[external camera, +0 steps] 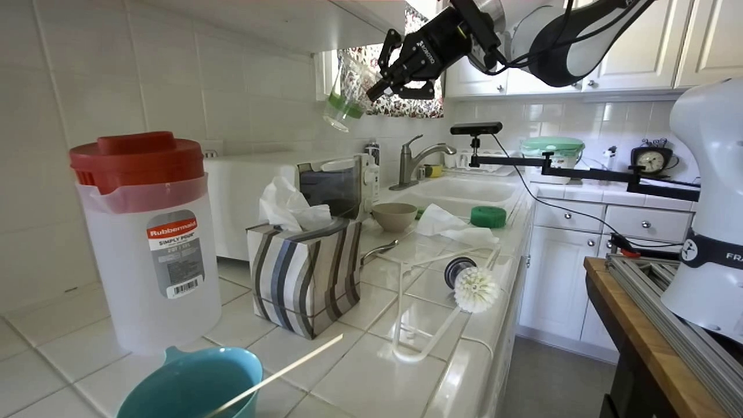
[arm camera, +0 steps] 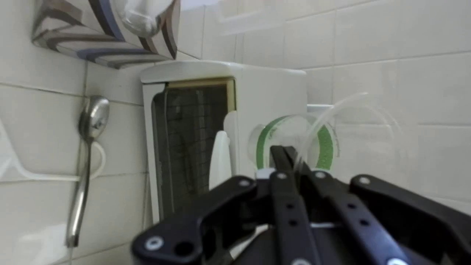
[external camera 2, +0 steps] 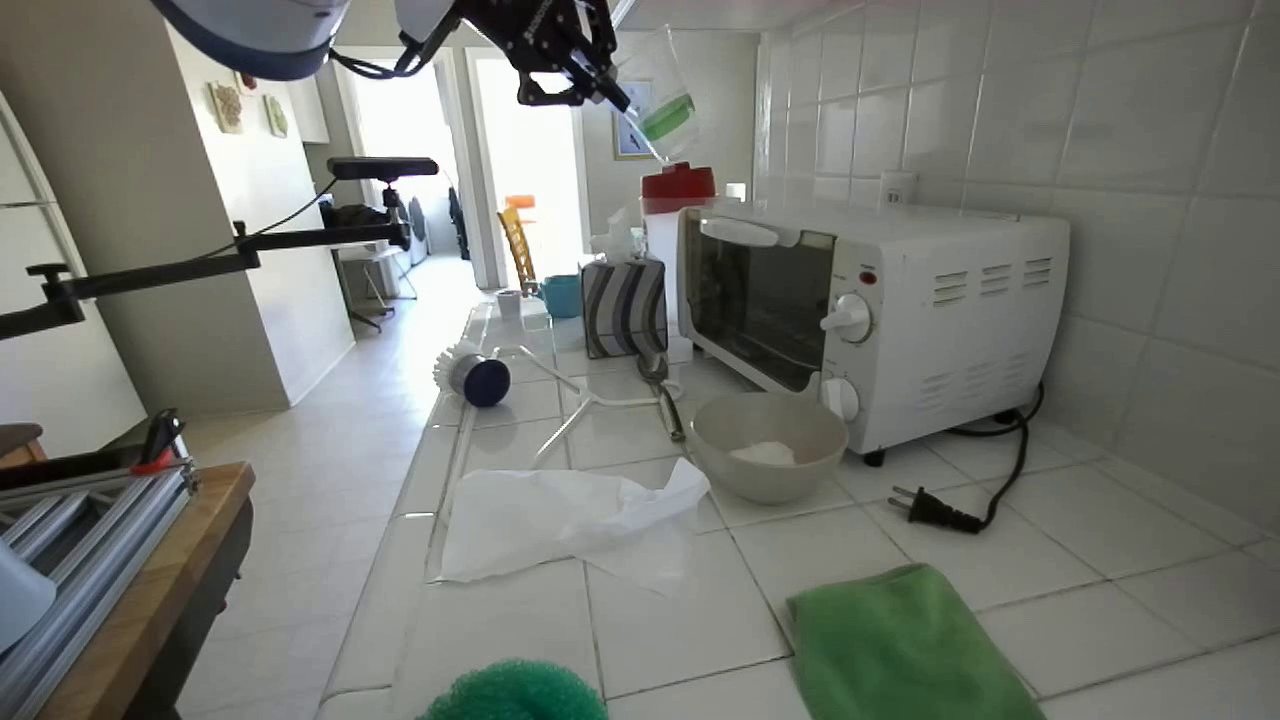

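Observation:
My gripper (external camera: 376, 90) is high above the counter, its black fingers closed on the thin wall of a clear plastic cup (external camera: 355, 81) at the rim. The cup has a green band and hangs tilted, its banded end lower and away from the wrist. In an exterior view the gripper (external camera 2: 618, 98) and cup (external camera 2: 668, 118) appear above and behind the white toaster oven (external camera 2: 950, 300). In the wrist view the fingertips (arm camera: 285, 151) overlap the cup's wall; its green band (arm camera: 325, 147) shows against the oven (arm camera: 270, 95). The cup looks empty, though its clear inside is hard to read.
A red-lidded pitcher (external camera: 151, 249), striped tissue box (external camera: 307, 278) and teal cup (external camera: 197, 377) stand on the tiled counter. A bowl (external camera 2: 768, 445), paper towel (external camera 2: 560, 520), spoon (arm camera: 88, 147), brush (external camera: 476, 287) and green cloth (external camera 2: 900, 640) lie about. A camera arm (external camera: 557, 168) juts out. A cabinet (external camera: 278, 23) overhangs.

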Controlling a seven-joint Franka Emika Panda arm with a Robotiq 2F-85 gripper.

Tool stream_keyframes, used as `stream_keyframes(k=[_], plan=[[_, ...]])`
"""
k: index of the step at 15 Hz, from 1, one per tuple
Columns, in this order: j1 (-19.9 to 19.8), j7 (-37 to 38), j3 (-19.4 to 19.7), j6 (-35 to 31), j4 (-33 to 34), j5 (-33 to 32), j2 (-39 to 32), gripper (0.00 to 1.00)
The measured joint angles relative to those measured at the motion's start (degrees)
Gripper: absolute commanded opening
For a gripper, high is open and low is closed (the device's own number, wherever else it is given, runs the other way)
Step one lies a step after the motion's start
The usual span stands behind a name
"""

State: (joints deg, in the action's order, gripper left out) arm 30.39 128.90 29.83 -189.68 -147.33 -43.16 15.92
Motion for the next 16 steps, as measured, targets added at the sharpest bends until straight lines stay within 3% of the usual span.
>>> stream_keyframes(k=[6,10,13,16], plan=[[16.42,5.17,12.54,-0.47,-3.7,2.2,1.93,0.01],[24.06,5.91,20.41,7.05,-4.38,2.32,8.48,0.01],[28.3,5.82,24.23,15.52,-5.18,3.81,13.86,0.01],[28.5,-1.73,23.96,21.27,-6.56,16.82,15.24,0.01]])
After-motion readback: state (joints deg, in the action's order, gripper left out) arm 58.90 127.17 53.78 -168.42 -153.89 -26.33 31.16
